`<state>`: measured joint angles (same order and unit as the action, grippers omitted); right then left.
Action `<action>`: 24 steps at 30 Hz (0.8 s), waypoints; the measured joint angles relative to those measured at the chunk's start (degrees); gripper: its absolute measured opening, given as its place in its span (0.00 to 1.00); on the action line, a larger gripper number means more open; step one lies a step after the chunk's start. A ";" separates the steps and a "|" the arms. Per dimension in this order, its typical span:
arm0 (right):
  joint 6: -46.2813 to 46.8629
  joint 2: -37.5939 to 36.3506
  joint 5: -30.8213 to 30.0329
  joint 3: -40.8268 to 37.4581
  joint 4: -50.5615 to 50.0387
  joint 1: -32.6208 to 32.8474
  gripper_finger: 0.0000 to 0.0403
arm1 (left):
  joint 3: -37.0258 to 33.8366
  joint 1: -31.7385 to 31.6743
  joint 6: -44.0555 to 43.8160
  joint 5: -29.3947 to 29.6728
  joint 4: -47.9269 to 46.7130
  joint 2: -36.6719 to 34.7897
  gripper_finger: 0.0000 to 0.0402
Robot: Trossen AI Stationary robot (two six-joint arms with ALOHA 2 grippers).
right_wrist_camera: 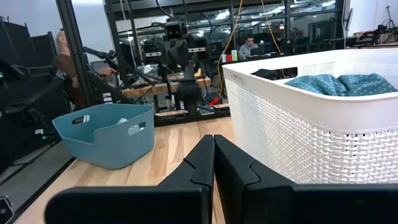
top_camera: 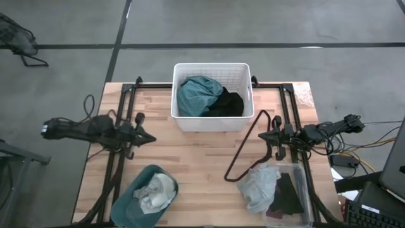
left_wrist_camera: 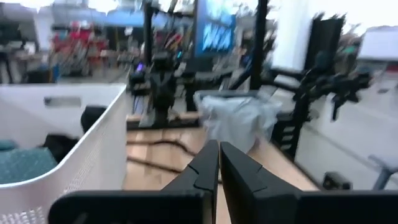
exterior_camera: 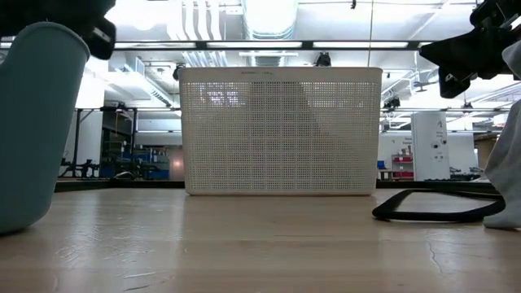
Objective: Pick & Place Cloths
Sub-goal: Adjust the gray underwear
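Observation:
A white slatted basket [top_camera: 212, 65] at the table's far middle holds a large teal cloth [top_camera: 197, 95] and a black cloth [top_camera: 228, 104]. A teal bin [top_camera: 136, 183] at the near left holds white and grey cloths [top_camera: 157, 193]. At the near right, a grey cloth [top_camera: 259, 187] drapes over the edge of a clear container [top_camera: 302, 174], with a black cloth [top_camera: 288, 193] beside it. My left gripper [top_camera: 150, 138] [left_wrist_camera: 219, 155] hovers shut left of the basket's near corner. My right gripper [top_camera: 262, 135] [right_wrist_camera: 214, 146] hovers shut to the basket's right. Neither touches anything.
A black strap loop [top_camera: 243, 145] [exterior_camera: 431, 207] lies on the wood between the basket and the clear container. Bare tabletop spreads in the middle, near side of the basket [exterior_camera: 281, 130]. Black frame rails [top_camera: 120, 111] run along both table sides. People sit in the room beyond.

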<state>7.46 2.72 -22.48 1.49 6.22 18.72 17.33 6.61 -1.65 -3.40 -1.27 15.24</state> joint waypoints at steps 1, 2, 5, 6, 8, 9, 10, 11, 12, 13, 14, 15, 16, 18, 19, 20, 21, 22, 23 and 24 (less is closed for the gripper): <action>0.00 0.00 -0.02 0.01 0.00 0.02 0.02 | -0.88 0.00 0.02 -0.77 -0.10 -1.35 0.05; 0.00 0.00 -0.02 0.01 0.00 0.00 0.02 | -1.72 0.00 0.22 -1.51 0.03 -2.71 0.05; 0.00 0.00 -0.02 -0.01 0.00 0.02 0.02 | -4.19 0.02 0.99 -3.18 -0.19 -6.50 0.06; 0.00 0.00 -0.02 0.01 0.00 0.00 0.02 | -4.92 0.00 0.53 -3.15 -0.58 -7.72 0.06; 0.00 0.00 -0.02 0.00 0.00 0.01 0.02 | -5.82 0.00 -0.18 -2.92 -0.14 -9.79 0.05; 0.00 0.00 0.00 -0.01 0.00 0.02 0.02 | -6.41 0.00 -0.38 -2.91 0.15 -10.60 0.05; 0.00 0.00 -0.02 0.01 0.00 0.00 0.02 | -6.89 0.00 -0.42 -2.91 0.24 -11.17 0.05; 0.00 0.00 -0.02 -0.01 0.00 0.02 0.02 | -7.48 0.00 -0.44 -2.91 0.08 -11.51 0.05; 0.00 0.00 -0.02 0.01 0.00 0.00 0.02 | -8.14 0.00 -0.47 -2.89 -0.33 -11.72 0.05; 0.00 0.00 -0.01 0.00 0.00 0.00 0.02 | -8.61 0.00 -0.52 -2.87 -0.46 -11.85 0.06; 0.00 0.00 -0.02 0.00 0.00 0.02 0.02 | -8.99 0.00 -0.52 -2.84 -0.21 -11.89 0.06; 0.00 0.00 -0.02 0.00 0.00 0.01 0.02 | -9.41 0.00 -0.52 -2.73 -0.09 -11.93 0.06; 0.00 0.00 -0.02 0.01 0.00 0.00 0.02 | -9.93 0.00 -0.52 -2.71 0.01 -11.95 0.06; 0.00 0.00 -0.02 0.00 0.01 0.01 0.02 | -11.18 0.00 -0.52 -2.69 -0.38 -11.82 0.06; 0.00 0.00 -0.02 0.01 0.00 0.00 0.02 | -11.70 0.00 -0.52 -2.69 -0.76 -11.78 0.06; 0.00 0.00 0.00 0.01 0.00 0.02 0.02 | -12.24 0.00 -0.52 -2.69 -0.66 -11.75 0.06; 0.00 0.00 -0.02 0.01 0.00 0.00 0.02 | -12.84 0.00 -0.52 -2.69 -0.42 -11.75 0.06; 0.00 0.00 -0.02 0.01 0.00 0.02 0.02 | -13.49 0.00 -0.52 -2.69 -0.28 -11.77 0.06; 0.00 0.00 0.00 -0.01 0.02 0.02 0.02 | -14.25 0.00 -0.52 -2.69 -0.27 -11.77 0.06; 0.00 0.00 -0.02 0.00 0.00 0.02 0.02 | -15.05 0.00 -0.52 -2.69 -0.42 -11.75 0.06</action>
<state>7.46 2.72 -22.50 1.49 6.22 18.74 2.28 6.61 -2.17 -6.09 -1.69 3.49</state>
